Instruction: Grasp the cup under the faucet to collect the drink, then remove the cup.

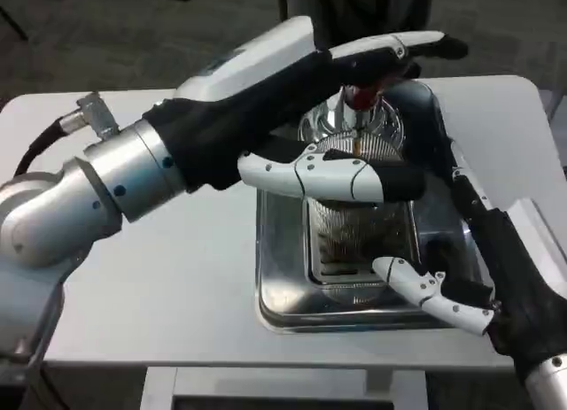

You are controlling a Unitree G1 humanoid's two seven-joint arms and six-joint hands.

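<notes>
Head view is taken looking down on a white surface (177,277), the largest thing seen, on which a shiny metal tray (275,286) is set with a ribbed drip grate (354,242) lying inside it. Behind the grate a round chrome dispenser body (376,127) is seen, topped by a red faucet handle (361,95). The left hand (292,100) is reached across from the picture's left, so that much of the dispenser is covered by it; one long finger is stretched above the red handle and another is laid lower across the front of the machine. Whether anything is gripped between those fingers cannot be told, since the gap between them is hidden by the hand's dark palm. The right hand (461,286) is lowered at the tray's right edge, its fingers held apart over the front right corner of the grate with nothing seen in them. The cup cannot be made out for certain; a ribbed, glassy shape under the faucet, behind the left hand's lower finger, may be its wall, but this is only a judgement. If so, the cup stands upright with its long axis vertical, just beyond the left hand's palm, and neither hand is judged clearly the nearer for the grasp.
</notes>
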